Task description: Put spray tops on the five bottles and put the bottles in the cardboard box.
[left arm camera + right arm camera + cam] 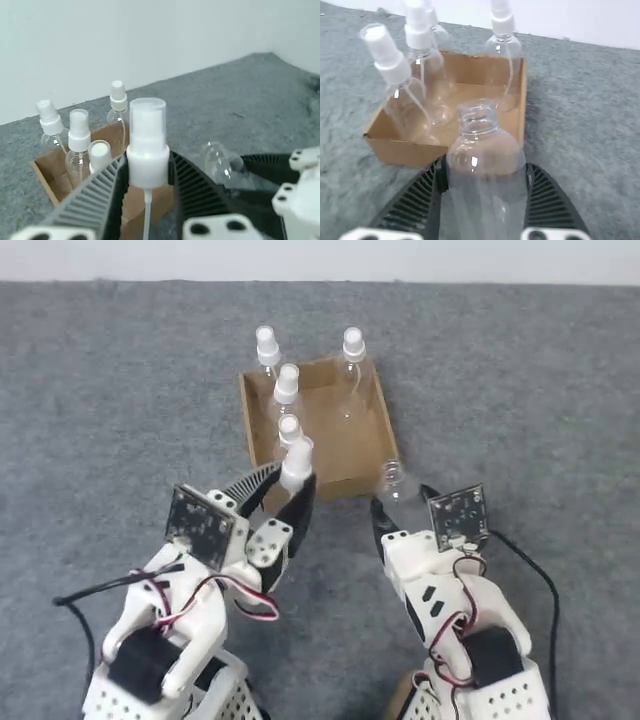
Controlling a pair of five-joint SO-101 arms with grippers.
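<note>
Our grey tabletop [120, 390] meets a white wall [320, 258] just past the cardboard box [340, 483]. Our left hand [285, 490] clamps a spray top [297, 465]; our right hand [400, 502] clamps a bottle [393, 478].

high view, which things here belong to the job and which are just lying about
Job:
spray top, in the left jaws
uncapped bottle, in the right jaws
four capped bottles
cardboard box

Just there:
grey mat
black cable
</note>
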